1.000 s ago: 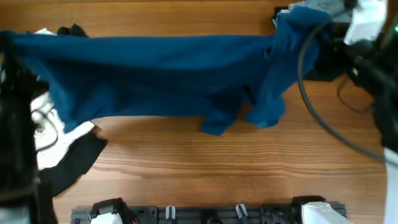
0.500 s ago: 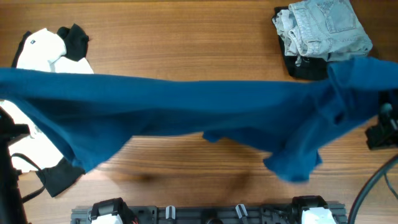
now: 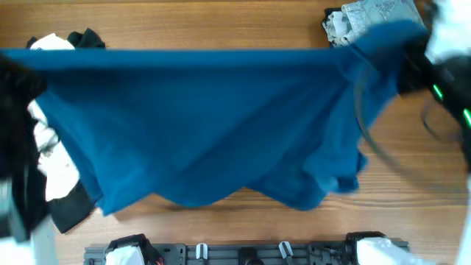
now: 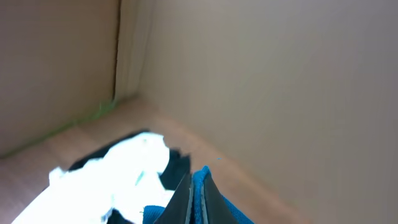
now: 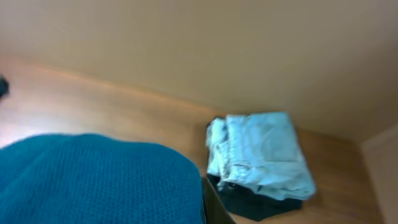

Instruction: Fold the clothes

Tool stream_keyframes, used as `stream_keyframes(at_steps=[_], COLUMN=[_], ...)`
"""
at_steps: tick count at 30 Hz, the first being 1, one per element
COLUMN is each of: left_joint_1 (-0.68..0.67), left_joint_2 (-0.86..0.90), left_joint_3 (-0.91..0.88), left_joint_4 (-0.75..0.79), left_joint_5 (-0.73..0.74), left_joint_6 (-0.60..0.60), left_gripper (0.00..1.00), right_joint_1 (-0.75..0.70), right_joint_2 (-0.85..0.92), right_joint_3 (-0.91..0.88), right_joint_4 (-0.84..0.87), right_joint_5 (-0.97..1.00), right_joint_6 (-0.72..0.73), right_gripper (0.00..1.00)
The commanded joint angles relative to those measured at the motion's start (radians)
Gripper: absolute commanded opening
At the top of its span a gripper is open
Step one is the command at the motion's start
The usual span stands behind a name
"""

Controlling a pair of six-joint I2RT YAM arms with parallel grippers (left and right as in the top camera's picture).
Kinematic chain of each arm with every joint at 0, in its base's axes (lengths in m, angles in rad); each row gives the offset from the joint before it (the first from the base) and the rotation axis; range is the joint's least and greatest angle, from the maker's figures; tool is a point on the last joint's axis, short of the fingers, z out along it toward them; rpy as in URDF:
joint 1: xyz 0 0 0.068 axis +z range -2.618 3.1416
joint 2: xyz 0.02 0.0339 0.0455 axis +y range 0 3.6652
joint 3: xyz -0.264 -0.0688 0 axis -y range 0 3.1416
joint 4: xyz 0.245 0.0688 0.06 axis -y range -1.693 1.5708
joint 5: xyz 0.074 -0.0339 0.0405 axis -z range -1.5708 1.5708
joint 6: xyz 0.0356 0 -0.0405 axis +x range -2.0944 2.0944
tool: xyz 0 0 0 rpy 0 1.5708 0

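The clothes are one deep teal-blue shirt (image 3: 206, 125), held up by its top edge and stretched wide across the table, its lower edge hanging in folds toward the front. My left gripper (image 4: 196, 182) is shut on a pinch of the teal cloth (image 4: 200, 177) at the shirt's left end; in the overhead view it is a dark blur (image 3: 13, 73). My right gripper (image 5: 203, 200) is shut on the shirt's right end, where the teal cloth (image 5: 93, 180) covers most of the jaws. From above, the right arm (image 3: 441, 70) is at the far right.
White and black garments (image 3: 55, 173) lie at the table's left side, also seen from the left wrist as a white garment (image 4: 112, 180). Folded pale jeans (image 3: 372, 15) rest on a dark garment (image 5: 255, 202) at the far right corner. Arm bases (image 3: 243, 254) line the front edge.
Both arms have swung the shirt's held edge toward the far side. The cloth now hangs spread deeper from back to front over the table's middle than half a second ago.
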Motion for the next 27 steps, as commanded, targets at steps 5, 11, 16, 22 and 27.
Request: stream_keyframes(at_steps=[5,11,16,22,27], left_joint_1=[0.007,0.005,0.004,0.0,-0.005], left_joint_2=[0.321,0.609,0.806,0.967,1.032], left_joint_3=[0.009,0.009,0.009,0.009,0.009], left_joint_4=[0.042,0.237,0.399,0.554,0.649], left_joint_5=[-0.019,0.097,0.107,0.126,0.126], left_joint_6=[0.013,0.011,0.008,0.008,-0.001], left_gripper=[0.04,0.04,0.04,0.04,0.05], right_joint_1=[-0.006,-0.004,0.01,0.026,0.027], right_joint_2=[0.365,0.615,0.763,0.883,0.951], right_joint_3=[0.006,0.006,0.006,0.005,0.005], right_joint_4=[0.132,0.383,0.547,0.705,0.808], right_joint_5=[-0.101,-0.187,-0.21,-0.21,-0.191], right_joint_6=[-0.058,-0.021,-0.006,-0.004,0.055], right_gripper=[0.04,0.04,0.04,0.04,0.04])
